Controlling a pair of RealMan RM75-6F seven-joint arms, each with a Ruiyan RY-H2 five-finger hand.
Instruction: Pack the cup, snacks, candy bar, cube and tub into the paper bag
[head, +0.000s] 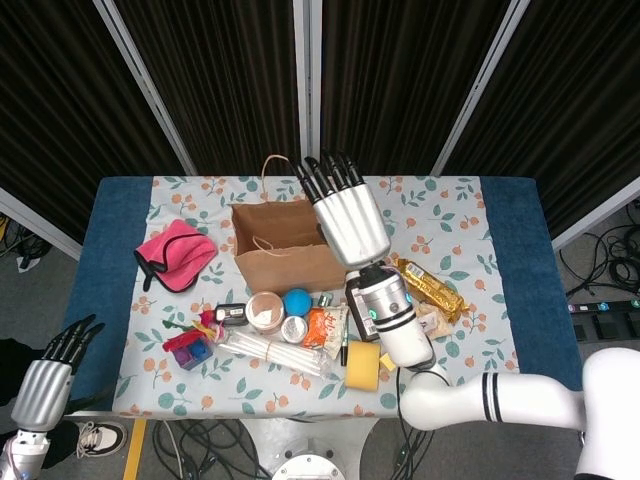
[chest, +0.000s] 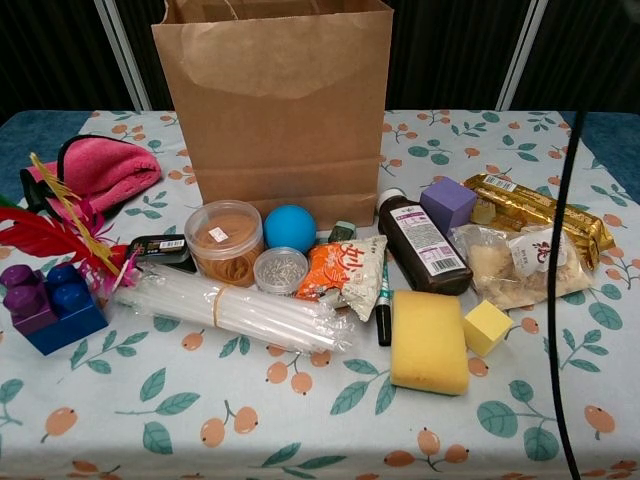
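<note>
The brown paper bag (head: 287, 262) (chest: 275, 110) stands upright and open at mid table. My right hand (head: 347, 212) hovers above the bag's right rim, fingers spread, holding nothing. No cup shows in either view. In front of the bag lie the round tub (chest: 222, 240) (head: 265, 310) and the orange snack packet (chest: 340, 270) (head: 322, 325). To the right are the purple cube (chest: 447, 205), the gold candy bar (chest: 535, 210) (head: 432, 285) and a clear snack bag (chest: 515, 265). My left hand (head: 45, 385) hangs off the table's near left corner, fingers apart and empty.
A pink cloth (chest: 100, 170) lies left of the bag. Around the tub are a blue ball (chest: 290, 227), a small tin (chest: 280, 270), bundled straws (chest: 235, 310) and toy blocks (chest: 50, 305). A brown bottle (chest: 420, 245), a yellow sponge (chest: 428, 340) and a small yellow block (chest: 487, 327) lie right.
</note>
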